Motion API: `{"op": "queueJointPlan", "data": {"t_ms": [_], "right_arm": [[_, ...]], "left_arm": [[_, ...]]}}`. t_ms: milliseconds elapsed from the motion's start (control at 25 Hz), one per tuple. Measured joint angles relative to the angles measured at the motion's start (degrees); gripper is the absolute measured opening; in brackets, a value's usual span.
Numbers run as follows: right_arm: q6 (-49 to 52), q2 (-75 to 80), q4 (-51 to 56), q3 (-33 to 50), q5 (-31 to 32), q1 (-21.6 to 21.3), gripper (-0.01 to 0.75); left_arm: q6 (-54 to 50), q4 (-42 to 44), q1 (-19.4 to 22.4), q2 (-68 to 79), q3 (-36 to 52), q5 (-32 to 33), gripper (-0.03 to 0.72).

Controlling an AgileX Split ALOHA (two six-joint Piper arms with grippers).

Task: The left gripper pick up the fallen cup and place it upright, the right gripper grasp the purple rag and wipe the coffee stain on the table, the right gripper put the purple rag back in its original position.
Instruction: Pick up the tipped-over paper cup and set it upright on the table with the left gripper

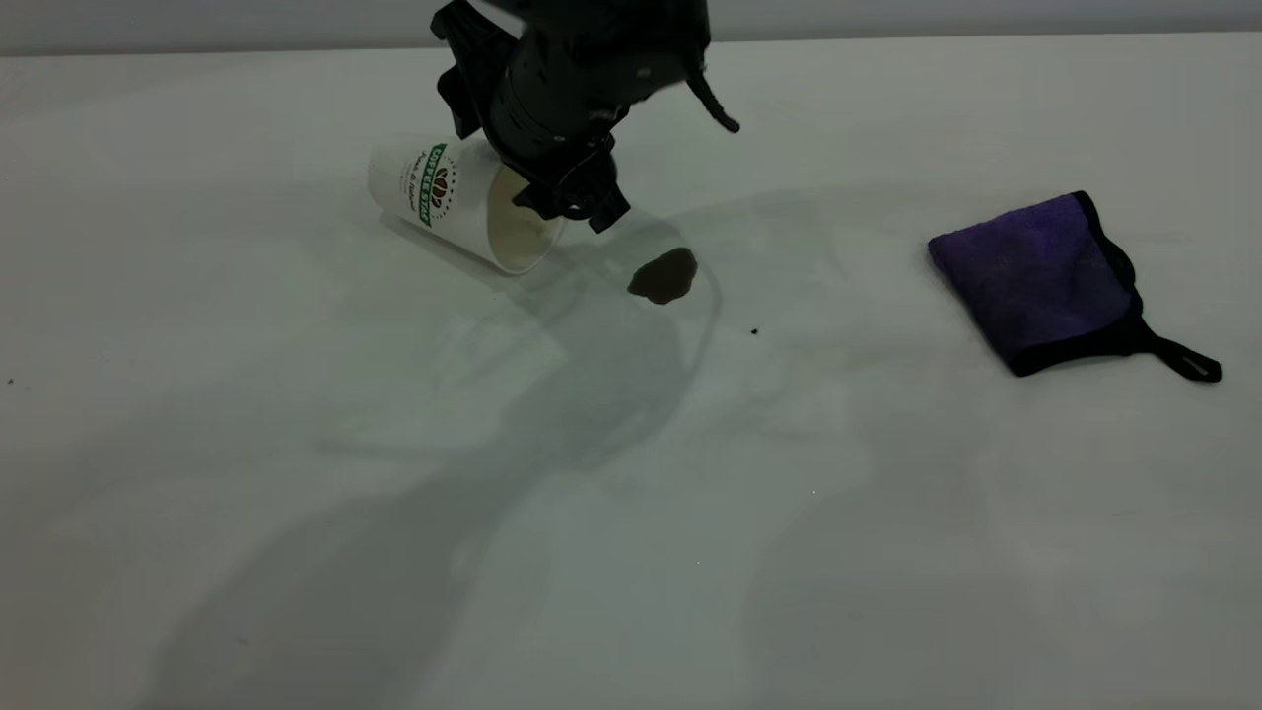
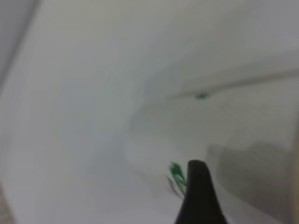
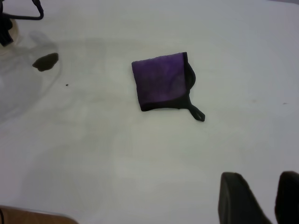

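The left gripper (image 1: pixel 577 202) sits at the rim of the fallen cup (image 1: pixel 444 197), finger spread indeterminate, beside the coffee stain (image 1: pixel 664 275); the right gripper (image 3: pixel 261 198), fingers narrowly parted, idles above the table (image 1: pixel 296 493), well apart from the purple rag (image 1: pixel 1035 276).

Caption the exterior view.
Left gripper at the fallen cup's mouth; coffee stain beside; purple rag untouched.
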Motion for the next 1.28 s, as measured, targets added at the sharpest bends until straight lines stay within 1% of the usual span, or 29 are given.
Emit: {"op": "queueJointPlan", "data": {"t_ms": [120, 160, 240, 360, 440, 480, 600, 720, 800, 880, 960, 1080, 1160, 1280], "right_arm": [[0.0, 0.0, 0.0, 0.0, 0.0, 0.0, 0.238], [0.0, 0.0, 0.0, 0.0, 0.0, 0.0, 0.238], [0.0, 0.0, 0.0, 0.0, 0.0, 0.0, 0.238], [0.0, 0.0, 0.0, 0.0, 0.0, 0.0, 0.238], [0.0, 0.0, 0.0, 0.0, 0.0, 0.0, 0.238], [0.0, 0.0, 0.0, 0.0, 0.0, 0.0, 0.238], [0.0, 0.0, 0.0, 0.0, 0.0, 0.0, 0.238], [0.0, 0.0, 0.0, 0.0, 0.0, 0.0, 0.238], [0.0, 0.0, 0.0, 0.0, 0.0, 0.0, 0.238], [0.0, 0.0, 0.0, 0.0, 0.0, 0.0, 0.238], [0.0, 0.0, 0.0, 0.0, 0.0, 0.0, 0.238], [0.0, 0.0, 0.0, 0.0, 0.0, 0.0, 0.238], [0.0, 0.0, 0.0, 0.0, 0.0, 0.0, 0.238], [0.0, 0.0, 0.0, 0.0, 0.0, 0.0, 0.238]], "left_arm": [[-0.64, 5.22, 0.06, 1.36, 0.0, 1.1, 0.522], [-0.66, 6.61, 0.06, 1.66, 0.0, 1.62, 0.477], [-0.66, 8.69, 0.06, 2.06, 0.0, 2.4, 0.36], [-0.66, 10.4, 0.06, 2.03, 0.0, 3.95, 0.11], [-0.49, 10.77, 0.11, 1.07, 0.0, 6.26, 0.035], [0.07, 10.21, 0.11, -0.04, 0.0, 7.18, 0.02], [3.64, 7.06, 0.71, -5.89, 0.0, 7.59, 0.016], [9.39, -1.11, 3.18, -14.15, 0.0, 5.35, 0.014], [13.97, -10.64, 6.0, -18.84, 0.0, 3.97, 0.015], [20.12, -20.43, 9.81, -22.24, -0.07, 3.27, 0.015], [26.03, -30.55, 13.5, -23.77, -0.07, 2.57, 0.015], [34.46, -43.28, 18.74, -24.06, -0.07, 1.24, 0.015], [39.7, -50.35, 21.98, -23.37, -0.07, 0.02, 0.015], [45.41, -59.25, 25.48, -21.24, -0.07, -2.65, 0.015]]}}
